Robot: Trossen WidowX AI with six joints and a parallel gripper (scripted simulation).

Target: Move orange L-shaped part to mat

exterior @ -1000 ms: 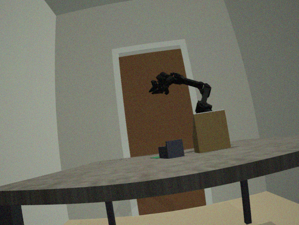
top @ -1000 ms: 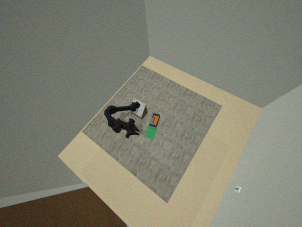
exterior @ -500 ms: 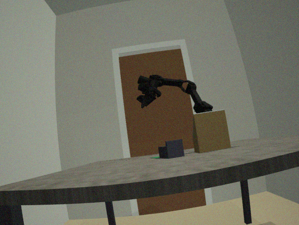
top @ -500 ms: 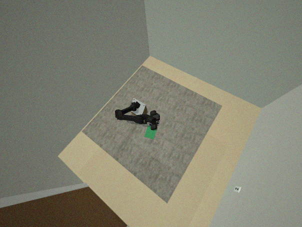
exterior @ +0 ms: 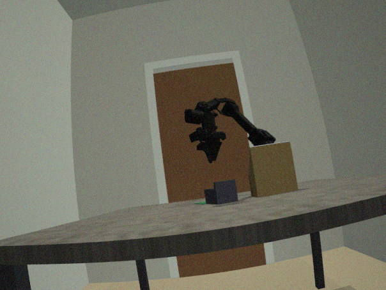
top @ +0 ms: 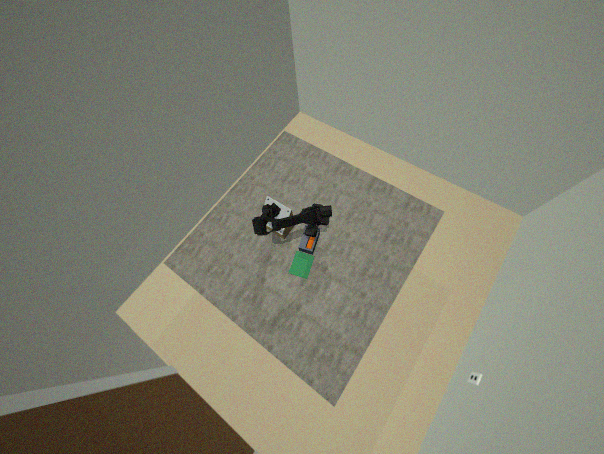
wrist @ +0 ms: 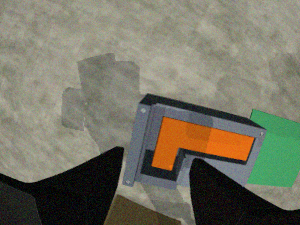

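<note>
The orange L-shaped part point(top: 310, 242) point(wrist: 225, 142) lies in the pocket of the grey tray point(exterior: 225, 191) point(wrist: 135, 144). In the wrist view its L-shaped end is at the left, with a dark gap around its foot, and its long arm points towards the green mat point(top: 301, 265) point(exterior: 200, 203) point(wrist: 277, 159). No tilt of the part shows. My gripper point(exterior: 211, 161) point(wrist: 157, 160) points down, partly open and empty, well above the tray. In the top view the gripper covers the tray's far end. The tray wall hides the part in the exterior view.
The arm's base stands on a tan block point(exterior: 274, 169) close to the tray; a corner of a brown block point(wrist: 140, 211) shows between the fingers at the bottom of the wrist view. The green mat lies against the tray's other end. The arm's shadow falls on table and tray.
</note>
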